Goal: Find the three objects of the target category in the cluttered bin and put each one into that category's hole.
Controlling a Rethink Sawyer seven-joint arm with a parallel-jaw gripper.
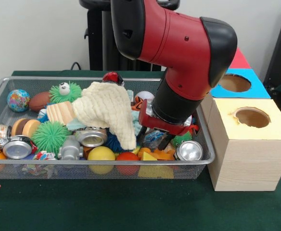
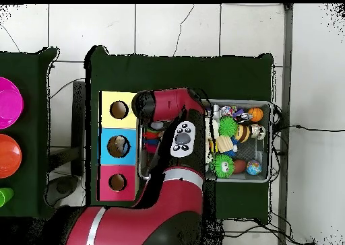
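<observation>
Gripper (image 1: 156, 139) low in wire bin (image 1: 205, 139) (right end) — finger spread unclear, cream cloth (image 1: 107, 109) beside.

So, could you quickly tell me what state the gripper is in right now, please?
Gripper: down in the wire bin among the clutter; whether its jaws are open, shut or holding anything cannot be told.

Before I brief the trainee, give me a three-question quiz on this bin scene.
1. True or false: the pincer is down inside the wire bin.
2. What colour is the top of the box nearest the bin? A red, B yellow, C blue.
3. What drapes over the clutter mid-bin?

Key: 1 true. 2 B. 3 a cream cloth.
</observation>
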